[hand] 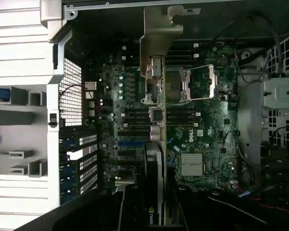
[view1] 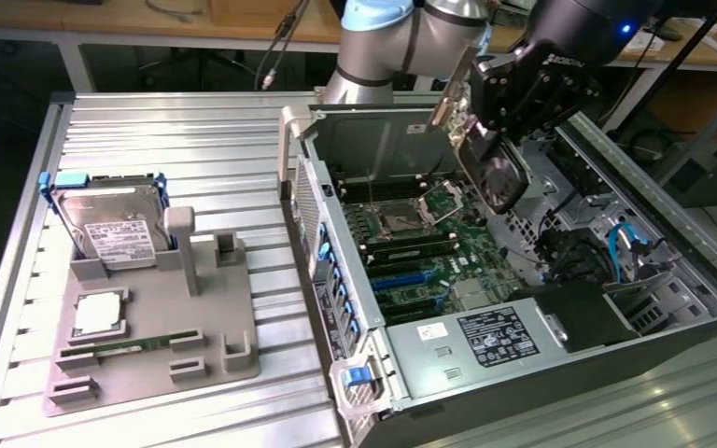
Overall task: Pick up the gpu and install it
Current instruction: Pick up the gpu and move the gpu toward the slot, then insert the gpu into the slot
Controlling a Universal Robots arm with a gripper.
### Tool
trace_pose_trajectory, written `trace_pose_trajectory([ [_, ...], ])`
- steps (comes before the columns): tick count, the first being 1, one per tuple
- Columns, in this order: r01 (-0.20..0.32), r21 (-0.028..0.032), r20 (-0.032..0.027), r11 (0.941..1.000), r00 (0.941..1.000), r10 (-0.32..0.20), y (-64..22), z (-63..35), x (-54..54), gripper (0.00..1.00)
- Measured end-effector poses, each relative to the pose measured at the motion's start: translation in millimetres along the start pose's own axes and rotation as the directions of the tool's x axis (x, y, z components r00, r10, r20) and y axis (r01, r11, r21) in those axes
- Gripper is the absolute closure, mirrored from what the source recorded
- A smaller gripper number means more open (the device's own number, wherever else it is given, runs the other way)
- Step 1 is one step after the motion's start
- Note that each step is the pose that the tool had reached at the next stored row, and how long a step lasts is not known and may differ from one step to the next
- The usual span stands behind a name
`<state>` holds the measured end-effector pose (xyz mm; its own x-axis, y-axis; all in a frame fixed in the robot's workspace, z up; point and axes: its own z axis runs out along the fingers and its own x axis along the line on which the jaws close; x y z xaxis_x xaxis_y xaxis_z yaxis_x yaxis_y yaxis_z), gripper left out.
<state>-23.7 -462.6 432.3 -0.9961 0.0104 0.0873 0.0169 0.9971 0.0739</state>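
1. Our jaws seem closed on the graphics card [view1: 503, 180], holding it on edge over the main board [view1: 458, 280] inside the open computer case [view1: 358, 140].
2. We judge it light, stiff and fragile, best gripped by its edges.
3. The grey rack [view1: 228, 359] on the counter [view1: 147, 131] holds a hard drive [view1: 109, 229] and memory stick [view1: 128, 347].

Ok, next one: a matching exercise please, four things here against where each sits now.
Things
1. gpu, dark flat circuit card with silver bracket
2. boxy silver hard drive with white label
3. narrow green memory stick
4. square silver chip

Places
A. lying in a low slot of the grey plastic holder
B. gripped by the black gripper over the open grey computer case
C. standing on edge in the holder
D. flat on the holder, between hard drive and memory stick

Pairs: 1-B, 2-C, 3-A, 4-D
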Motion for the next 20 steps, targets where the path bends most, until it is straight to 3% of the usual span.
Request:
trace_pose_trajectory([
  [4, 0.001, -0.0001, 0.0099, 1.0, 1.0, -0.001, 1.4, -2.1, -28.9, 0.73],
  [10, 0.002, -0.0001, 0.0221, 1.0, 0.9998, -0.002, 2.3, -4.0, -52.5, 0.73],
  [20, 0.002, 0.0007, 0.0231, 1.0, 0.9997, -0.002, 2.8, -4.0, -52.5, 0.73],
])
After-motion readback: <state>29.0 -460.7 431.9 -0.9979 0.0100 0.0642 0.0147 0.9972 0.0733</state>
